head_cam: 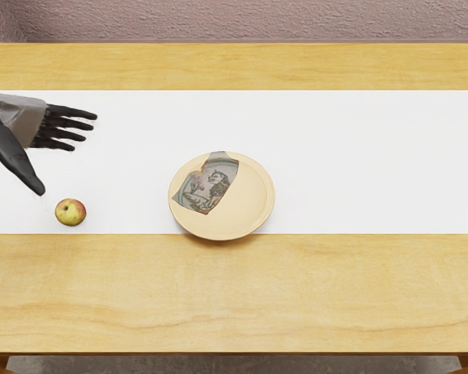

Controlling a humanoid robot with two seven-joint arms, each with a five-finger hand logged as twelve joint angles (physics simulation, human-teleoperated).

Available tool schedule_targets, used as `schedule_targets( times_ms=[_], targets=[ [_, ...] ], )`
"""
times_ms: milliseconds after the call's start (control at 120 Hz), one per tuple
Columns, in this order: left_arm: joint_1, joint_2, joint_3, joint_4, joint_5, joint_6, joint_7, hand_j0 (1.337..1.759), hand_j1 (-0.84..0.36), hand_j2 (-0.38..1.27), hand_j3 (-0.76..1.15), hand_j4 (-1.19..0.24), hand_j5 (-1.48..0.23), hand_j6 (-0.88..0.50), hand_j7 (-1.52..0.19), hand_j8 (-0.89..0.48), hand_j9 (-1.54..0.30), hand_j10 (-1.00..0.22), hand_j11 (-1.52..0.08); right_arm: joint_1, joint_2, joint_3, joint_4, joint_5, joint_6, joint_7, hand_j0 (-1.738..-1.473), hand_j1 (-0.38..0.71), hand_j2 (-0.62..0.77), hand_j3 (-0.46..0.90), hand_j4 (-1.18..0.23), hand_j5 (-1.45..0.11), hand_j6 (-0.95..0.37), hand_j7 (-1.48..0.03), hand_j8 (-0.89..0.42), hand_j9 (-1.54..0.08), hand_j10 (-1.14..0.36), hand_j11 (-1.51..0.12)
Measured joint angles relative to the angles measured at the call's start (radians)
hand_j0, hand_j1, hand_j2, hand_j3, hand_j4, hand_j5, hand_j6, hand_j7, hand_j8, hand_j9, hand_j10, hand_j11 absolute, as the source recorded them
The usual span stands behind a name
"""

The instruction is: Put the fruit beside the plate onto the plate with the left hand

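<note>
A light wooden table (234, 296) fills the view, with a broad white runner (359, 156) laid across its middle. On the runner sits a round tan plate (253, 204) with a painted picture in its bowl. The left hand (33, 128) hovers at the picture's left edge, its dark fingers (72, 125) spread wide and holding nothing. A small red-yellow apple (70, 212) lies on the runner, below the hand and well apart from the plate.

A light wooden table (234, 288) carries a broad white runner (351, 156), with a mauve textured surface (234, 19) beyond.
</note>
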Motion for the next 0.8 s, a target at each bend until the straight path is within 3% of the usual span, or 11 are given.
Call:
schedule_targets(
  times_ms=[292, 433, 542, 683, 800],
  targets=[
    [-0.005, -0.002, -0.012, 0.022, -0.016, -0.006, 0.000, 1.658, 0.34, 0.00, 0.00, -0.01, -0.01, -0.01, -0.01, -0.01, -0.01, -0.01, -0.01, 0.000, 0.000, 0.000, 0.000, 0.000, 0.000, 0.000, -1.658, -0.33, 0.00, 0.00, -0.01, -0.02, -0.01, -0.02, -0.01, -0.02, -0.01, -0.02],
    [-0.050, 0.019, -0.019, -0.117, 0.229, -0.006, 0.000, 1.658, 0.34, 0.00, 0.00, -0.02, -0.02, -0.02, -0.02, -0.02, -0.02, -0.02, -0.02, 0.000, 0.000, 0.001, 0.000, 0.000, 0.000, 0.000, -1.658, -0.33, 0.00, 0.00, -0.01, -0.02, -0.01, -0.02, -0.01, -0.02, -0.01, -0.02],
    [-0.048, 0.018, -0.021, -0.199, 0.371, -0.006, 0.000, 1.658, 0.23, 0.02, 0.00, -0.10, -0.13, -0.10, -0.13, -0.10, -0.13, -0.10, -0.13, 0.000, 0.000, 0.001, 0.000, 0.000, 0.000, 0.000, -1.658, -0.33, 0.00, 0.00, -0.01, -0.02, -0.01, -0.02, -0.01, -0.02, -0.01, -0.02],
    [0.001, 0.004, -0.018, -0.276, 0.583, -0.006, 0.000, 1.658, 0.15, 0.03, 0.00, -0.17, -0.21, -0.17, -0.21, -0.17, -0.21, -0.17, -0.21, 0.000, 0.000, 0.001, 0.000, 0.000, 0.000, 0.000, -1.658, -0.33, 0.00, 0.00, -0.01, -0.02, -0.01, -0.02, -0.01, -0.02, -0.01, -0.02],
    [0.079, -0.096, -0.017, -0.297, 0.774, -0.006, 0.000, 1.658, 0.12, 0.04, 0.00, -0.20, -0.25, -0.20, -0.25, -0.20, -0.25, -0.20, -0.25, 0.000, 0.000, 0.001, 0.000, 0.000, 0.000, 0.000, -1.658, -0.33, 0.00, 0.00, -0.01, -0.02, -0.01, -0.02, -0.01, -0.02, -0.01, -0.02]
  ],
)
